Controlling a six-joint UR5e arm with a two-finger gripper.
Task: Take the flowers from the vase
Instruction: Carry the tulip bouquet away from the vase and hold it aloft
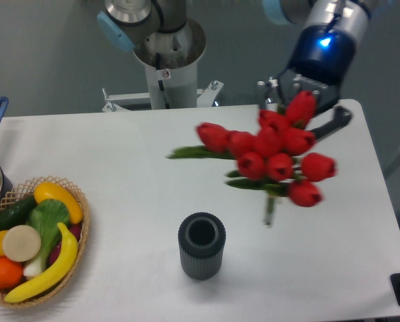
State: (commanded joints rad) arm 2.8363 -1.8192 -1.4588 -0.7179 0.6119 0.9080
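Flowers (pixel 274 157) gripped in the hand (pixel 306 111), clear above vase (pixel 201 245); basket (pixel 79 231) far left.

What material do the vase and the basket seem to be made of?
The vase: probably matte plastic or rubber, dark grey with vertical ribs and no shine; ceramic is possible. The basket: woven wicker or similar fibre, tan, with an open lattice rim.

Arm (pixel 334 20) cut off at top; flowers (pixel 274 157) hide hand's (pixel 306 107) fingertips.
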